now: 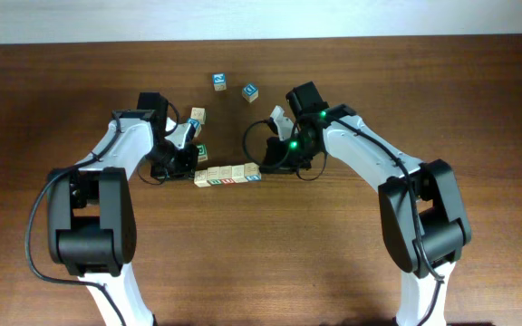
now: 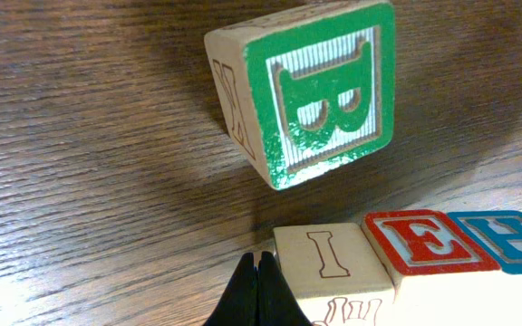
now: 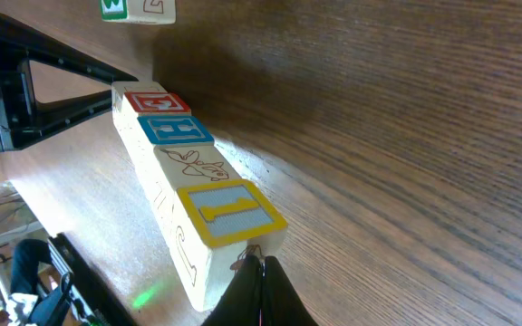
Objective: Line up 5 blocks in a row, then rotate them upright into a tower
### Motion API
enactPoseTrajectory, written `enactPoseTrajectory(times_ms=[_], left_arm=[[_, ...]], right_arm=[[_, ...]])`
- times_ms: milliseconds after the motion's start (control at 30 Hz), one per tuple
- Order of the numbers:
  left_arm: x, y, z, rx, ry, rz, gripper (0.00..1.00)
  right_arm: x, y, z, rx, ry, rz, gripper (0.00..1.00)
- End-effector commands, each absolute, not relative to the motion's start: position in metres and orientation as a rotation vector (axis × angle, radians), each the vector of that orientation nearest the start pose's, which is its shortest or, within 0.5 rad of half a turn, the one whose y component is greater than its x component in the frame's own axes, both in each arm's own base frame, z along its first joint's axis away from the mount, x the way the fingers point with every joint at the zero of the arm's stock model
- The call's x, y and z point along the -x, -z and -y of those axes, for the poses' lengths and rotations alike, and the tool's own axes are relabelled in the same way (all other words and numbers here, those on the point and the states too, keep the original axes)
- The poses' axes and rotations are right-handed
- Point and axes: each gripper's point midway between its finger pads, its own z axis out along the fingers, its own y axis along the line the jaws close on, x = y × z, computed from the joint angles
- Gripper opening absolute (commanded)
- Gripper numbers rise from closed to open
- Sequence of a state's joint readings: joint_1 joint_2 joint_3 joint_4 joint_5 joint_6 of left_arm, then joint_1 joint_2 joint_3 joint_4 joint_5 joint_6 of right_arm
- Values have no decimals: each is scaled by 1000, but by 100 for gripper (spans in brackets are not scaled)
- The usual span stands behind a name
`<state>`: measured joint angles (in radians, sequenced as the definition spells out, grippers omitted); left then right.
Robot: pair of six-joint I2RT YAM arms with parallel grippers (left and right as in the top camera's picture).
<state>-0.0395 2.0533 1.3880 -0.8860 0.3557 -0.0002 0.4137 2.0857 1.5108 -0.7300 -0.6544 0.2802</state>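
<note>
Several tan blocks lie end to end in a row (image 1: 228,174) at the table's middle. In the left wrist view its near blocks are the I block (image 2: 329,258), the red E (image 2: 429,240) and the blue H (image 2: 510,237). A green B block (image 2: 320,95) sits just behind the row, turned askew. My left gripper (image 2: 258,270) is shut and empty, its tips against the I block's end. My right gripper (image 3: 261,267) is shut and empty too. It touches the yellow-framed block (image 3: 229,213) at the row's other end. In the overhead view the left gripper (image 1: 191,168) and right gripper (image 1: 265,168) bracket the row.
Further back lie loose blocks: a tan one (image 1: 198,115) and three with blue marks (image 1: 218,81) (image 1: 250,91). The wooden table (image 1: 333,254) stretches out in front of the row. Both arms reach in from the front corners.
</note>
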Motion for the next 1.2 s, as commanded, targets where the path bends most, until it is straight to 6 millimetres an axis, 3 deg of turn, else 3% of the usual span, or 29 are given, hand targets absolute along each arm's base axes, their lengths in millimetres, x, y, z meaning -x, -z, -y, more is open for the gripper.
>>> enactPoseTrajectory(times_ms=[0, 767, 1167], left_arm=[[-369, -22, 123, -121, 877, -3023, 0], [-370, -22, 123, -122, 877, -3020, 0], [-370, -22, 123, -123, 877, -3020, 0]], right_arm=[[-340, -96, -327, 550, -1265, -2797, 4], [-323, -106, -363, 695, -1178, -2765, 4], [-326, -105, -362, 659, -1154, -2777, 4]])
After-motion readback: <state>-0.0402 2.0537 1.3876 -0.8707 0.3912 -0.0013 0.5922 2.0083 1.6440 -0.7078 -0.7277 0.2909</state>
